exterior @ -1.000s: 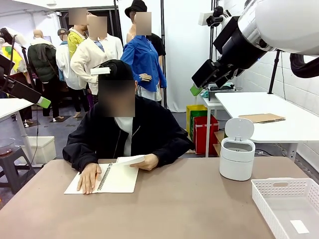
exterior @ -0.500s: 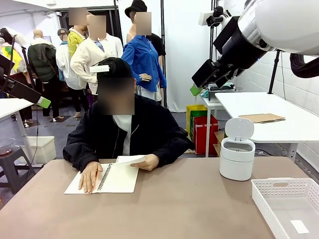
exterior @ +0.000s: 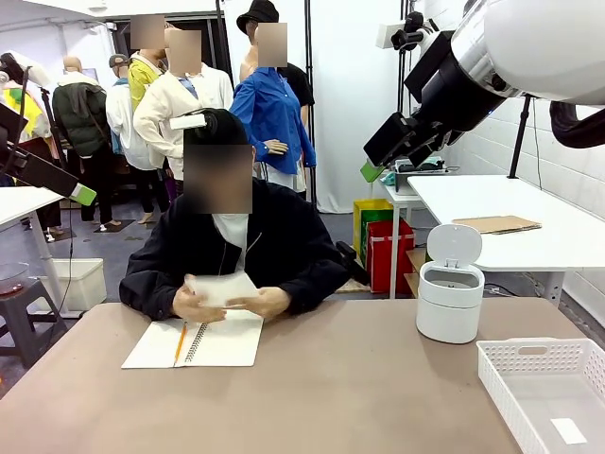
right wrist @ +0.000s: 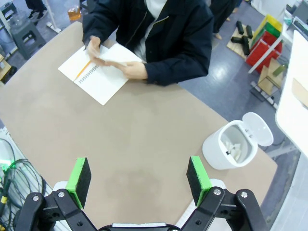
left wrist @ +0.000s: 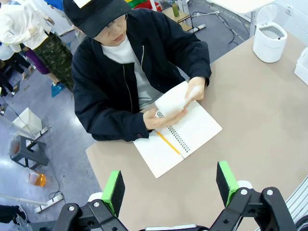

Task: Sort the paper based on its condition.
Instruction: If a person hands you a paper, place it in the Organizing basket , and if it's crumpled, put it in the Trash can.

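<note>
A thin white paper [exterior: 223, 288] is held just above the notebook [exterior: 222, 342], and both grippers stand wide open and empty.

The paper is a soft, slightly curled sheet pinched between the person's hands [exterior: 267, 303] over the far edge of the flat, spiral-bound notebook. Its long axis runs side to side, from hand to hand. An orange pencil [exterior: 180, 342] lies slantwise on the notebook's left page. The left gripper [left wrist: 170, 185] and right gripper [right wrist: 138, 179], black with green pads, hang well apart from the notebook on its robot side, and the paper is far beyond their fingers. On the matte tan table [exterior: 359, 388], well right of the notebook, a smooth white cylindrical bin [exterior: 450, 305] with its lid tipped up holds lumpy crumpled wads [right wrist: 234, 147]. Farther right is a perforated white plastic basket [exterior: 541, 344].
</note>
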Action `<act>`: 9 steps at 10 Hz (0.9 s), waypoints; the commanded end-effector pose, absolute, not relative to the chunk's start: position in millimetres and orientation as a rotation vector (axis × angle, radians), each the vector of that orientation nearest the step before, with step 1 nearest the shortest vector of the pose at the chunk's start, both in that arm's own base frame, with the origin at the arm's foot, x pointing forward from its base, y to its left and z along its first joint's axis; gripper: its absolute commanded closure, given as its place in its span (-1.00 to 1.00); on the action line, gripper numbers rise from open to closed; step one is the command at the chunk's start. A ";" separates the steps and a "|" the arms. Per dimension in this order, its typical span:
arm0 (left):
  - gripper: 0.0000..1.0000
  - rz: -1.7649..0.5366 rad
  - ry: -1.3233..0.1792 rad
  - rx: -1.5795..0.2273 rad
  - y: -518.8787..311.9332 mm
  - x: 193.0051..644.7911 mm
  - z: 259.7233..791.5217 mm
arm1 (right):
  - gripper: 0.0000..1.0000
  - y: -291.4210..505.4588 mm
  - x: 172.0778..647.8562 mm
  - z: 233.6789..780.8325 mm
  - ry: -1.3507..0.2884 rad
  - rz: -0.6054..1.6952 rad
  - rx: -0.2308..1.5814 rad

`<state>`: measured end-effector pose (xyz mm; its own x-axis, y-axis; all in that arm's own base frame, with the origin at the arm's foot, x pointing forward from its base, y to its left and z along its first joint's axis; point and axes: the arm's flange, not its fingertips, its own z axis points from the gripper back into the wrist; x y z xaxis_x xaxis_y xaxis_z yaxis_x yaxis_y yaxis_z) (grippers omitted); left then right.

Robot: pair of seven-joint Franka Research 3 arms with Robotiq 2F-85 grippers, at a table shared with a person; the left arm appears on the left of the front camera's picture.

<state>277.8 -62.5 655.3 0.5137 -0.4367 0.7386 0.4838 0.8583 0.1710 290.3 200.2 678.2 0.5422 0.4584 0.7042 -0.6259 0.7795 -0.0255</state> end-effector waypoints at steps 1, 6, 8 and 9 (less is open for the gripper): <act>-1.00 -0.553 -0.863 -0.062 -61.1 276.1 654.5 | -1.00 200.2 290.2 677.9 -0.759 0.650 0.241; -1.00 -0.553 -0.863 -0.062 -61.1 276.1 654.5 | -1.00 200.2 290.2 677.9 -0.759 0.650 0.241; -1.00 -0.553 -0.863 -0.062 -61.1 276.1 654.5 | -1.00 200.2 290.2 677.9 -0.759 0.650 0.241; -1.00 -0.553 -0.863 -0.062 -61.1 276.1 654.5 | -1.00 200.2 290.2 677.9 -0.759 0.650 0.241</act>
